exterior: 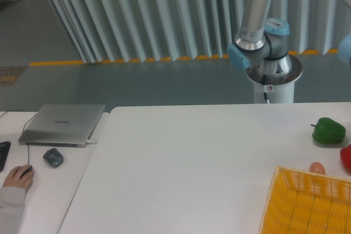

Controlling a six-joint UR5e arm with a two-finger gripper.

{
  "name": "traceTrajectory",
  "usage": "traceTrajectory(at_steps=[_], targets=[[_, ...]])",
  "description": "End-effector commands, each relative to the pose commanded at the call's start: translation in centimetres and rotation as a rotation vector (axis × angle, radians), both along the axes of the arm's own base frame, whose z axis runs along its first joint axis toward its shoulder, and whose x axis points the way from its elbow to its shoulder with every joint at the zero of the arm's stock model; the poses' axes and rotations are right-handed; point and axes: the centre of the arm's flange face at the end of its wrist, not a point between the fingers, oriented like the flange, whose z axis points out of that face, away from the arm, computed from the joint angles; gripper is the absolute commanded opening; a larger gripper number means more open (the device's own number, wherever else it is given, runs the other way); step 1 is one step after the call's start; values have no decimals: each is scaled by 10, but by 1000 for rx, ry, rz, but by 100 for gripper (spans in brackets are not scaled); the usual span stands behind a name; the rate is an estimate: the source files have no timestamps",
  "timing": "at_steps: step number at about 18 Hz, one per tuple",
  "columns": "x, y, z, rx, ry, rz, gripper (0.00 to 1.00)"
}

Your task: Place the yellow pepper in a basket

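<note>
Scanning past the lattice-walled plastic basket (307, 204) — glossy lobed green pepper (329, 131) just beyond its rim; end effector out of view, state unknowable.

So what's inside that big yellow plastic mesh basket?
The visible part of the yellow-orange lattice basket shows only its mesh, with nothing lying in it. Its right and lower portions run out of frame, so anything there cannot be seen. No yellow pepper shows anywhere.

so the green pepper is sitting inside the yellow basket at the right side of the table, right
Not quite. The camera view shows the green pepper sitting on the white table, beyond the yellow basket and apart from it, not inside it. It is at the right side of the table.
</note>
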Motion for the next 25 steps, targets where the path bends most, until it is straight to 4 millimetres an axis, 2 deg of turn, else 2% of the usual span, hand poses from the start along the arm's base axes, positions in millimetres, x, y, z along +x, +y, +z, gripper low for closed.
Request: traceTrajectory(at_steps=[11,16,17,18,19,21,24,25], targets=[[13,-9,-19,-23,-18,47,100],[14,-8,-19,-23,-17,45,99],[13,-8,-19,-23,-17,47,91],[12,-9,-18,-22,-16,46,78],[12,-9,-18,-21,-16,46,60],[10,-9,-15,-20,-15,39,46],[9,-9,-13,-17,-8,45,36],[9,-8,-11,-15,-2,50,28]])
